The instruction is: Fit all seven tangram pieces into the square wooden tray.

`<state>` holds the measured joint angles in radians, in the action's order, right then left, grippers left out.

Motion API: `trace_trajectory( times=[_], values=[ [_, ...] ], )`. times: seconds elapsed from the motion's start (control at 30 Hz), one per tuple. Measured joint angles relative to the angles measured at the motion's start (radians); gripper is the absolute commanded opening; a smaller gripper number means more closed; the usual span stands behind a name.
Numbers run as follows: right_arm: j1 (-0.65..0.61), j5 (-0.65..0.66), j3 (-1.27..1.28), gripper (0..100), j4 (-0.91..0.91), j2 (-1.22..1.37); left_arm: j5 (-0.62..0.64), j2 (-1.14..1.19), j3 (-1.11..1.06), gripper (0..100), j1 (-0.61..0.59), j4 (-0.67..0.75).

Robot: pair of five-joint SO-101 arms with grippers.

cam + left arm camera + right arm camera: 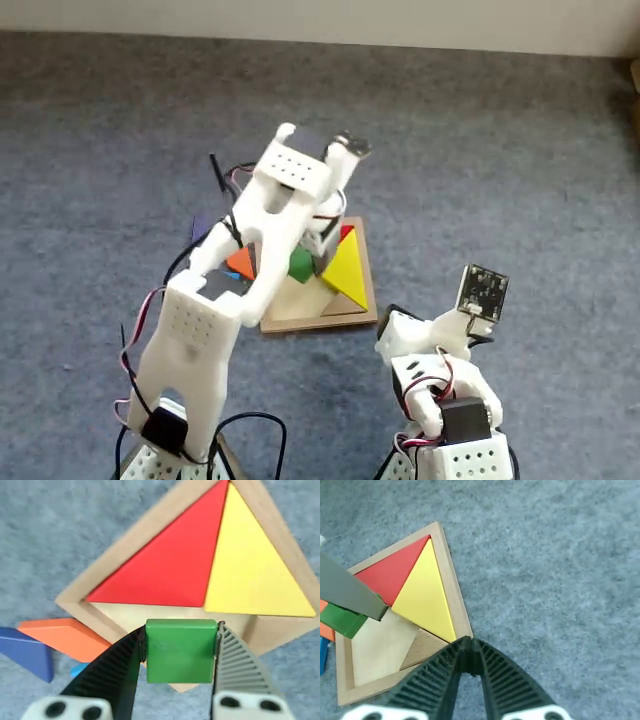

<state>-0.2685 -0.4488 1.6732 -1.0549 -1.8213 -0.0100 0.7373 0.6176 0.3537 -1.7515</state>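
The green square (180, 652) sits clamped between the left hand's (180, 632) fingers, over the tray's (150, 522) bare wood just short of the red triangle (170, 565). The right hand (470, 647), closed on nothing, hangs beside the tray's corner, farther from the gap.

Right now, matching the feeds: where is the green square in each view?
High view: green square over the tray, beside the yellow triangle.
Left wrist view: green square in the left hand.
Right wrist view: green square under a grey finger.
Shared landmark: yellow triangle.
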Motion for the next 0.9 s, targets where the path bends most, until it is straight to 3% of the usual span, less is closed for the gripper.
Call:
trace_trajectory(
  times=[0.2,0.43,0.7,0.9],
  values=[
    [0.000,0.000,0.000,0.5,0.000,0.000,0.060,0.000,-0.054,13,0.058,0.000],
    [0.000,0.000,0.000,0.5,0.000,0.000,0.060,0.000,-0.101,34,0.081,0.015],
    [0.000,0.000,0.000,0.5,0.000,0.000,0.060,0.000,-0.101,27,0.086,0.015],
    [0.000,0.000,0.000,0.5,0.000,0.000,0.060,-0.066,-0.101,18,0.025,0.015]
  ],
)
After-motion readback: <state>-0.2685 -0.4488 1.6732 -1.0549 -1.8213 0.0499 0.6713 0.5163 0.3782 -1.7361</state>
